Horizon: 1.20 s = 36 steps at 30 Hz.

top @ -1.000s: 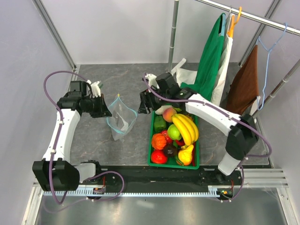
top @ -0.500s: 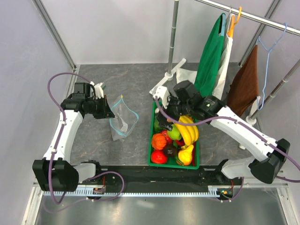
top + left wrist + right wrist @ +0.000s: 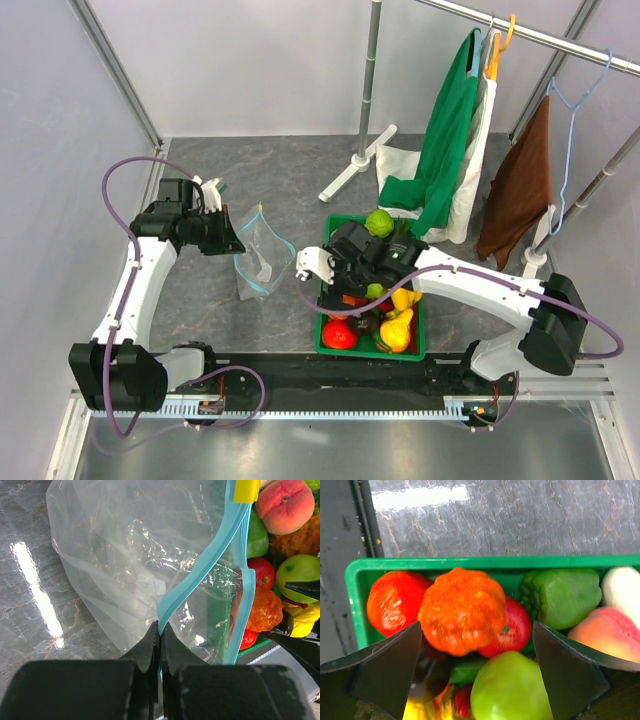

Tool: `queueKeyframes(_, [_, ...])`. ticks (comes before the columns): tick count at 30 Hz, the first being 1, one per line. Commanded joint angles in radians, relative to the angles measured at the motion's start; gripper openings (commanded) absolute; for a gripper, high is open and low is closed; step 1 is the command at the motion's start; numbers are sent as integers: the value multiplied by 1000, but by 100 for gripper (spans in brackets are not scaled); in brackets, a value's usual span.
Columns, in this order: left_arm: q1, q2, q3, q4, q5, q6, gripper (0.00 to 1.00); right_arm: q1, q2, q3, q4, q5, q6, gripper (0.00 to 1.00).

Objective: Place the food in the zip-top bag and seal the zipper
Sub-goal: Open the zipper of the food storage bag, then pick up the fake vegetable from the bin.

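Top: left gripper (image 3: 228, 243) is seen pinched shut on the rim of the bag (image 3: 264, 255). The bag is stood mouth-up on the tabletop (image 3: 260, 180), just left of the crate (image 3: 421, 335). Right gripper (image 3: 348, 292) is hung low over the crate's left half, above the food (image 3: 397, 328). All food is seen in the crate.

Left wrist: the fingers (image 3: 150, 647) are closed flat on the zipper (image 3: 200, 575). The strip is parted into two runs, so the mouth is open. A yellow slider (image 3: 246, 490) is seen at the strip's far end. A peach (image 3: 285, 505) and other pieces are seen past the bag.

Right wrist: jaws are spread wide, nothing gripped. An orange piece (image 3: 462, 610) and a green apple (image 3: 510, 690) are framed between them. A tomato (image 3: 395, 600) and a pepper (image 3: 562, 595) are packed alongside. Contact with the jaws cannot be told.
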Motion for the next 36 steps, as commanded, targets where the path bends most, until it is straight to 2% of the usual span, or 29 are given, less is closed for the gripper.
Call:
queueKeyframes(1, [-4,-19,-3,31,8,-21,2,31,25,3,66,16,-49,98])
queueKeyframes(23, [-4,-22,-5,34,28,-18,2,63,104,11,-23,-12,-128,98])
queueKeyframes(32, [-4,-17,-8,37,28,-18,2,63,70,97,-33,-10,-89,70])
queueKeyframes(36, [-4,-19,-12,39,27,-18,2,63,52,134,-42,-4,-72,69])
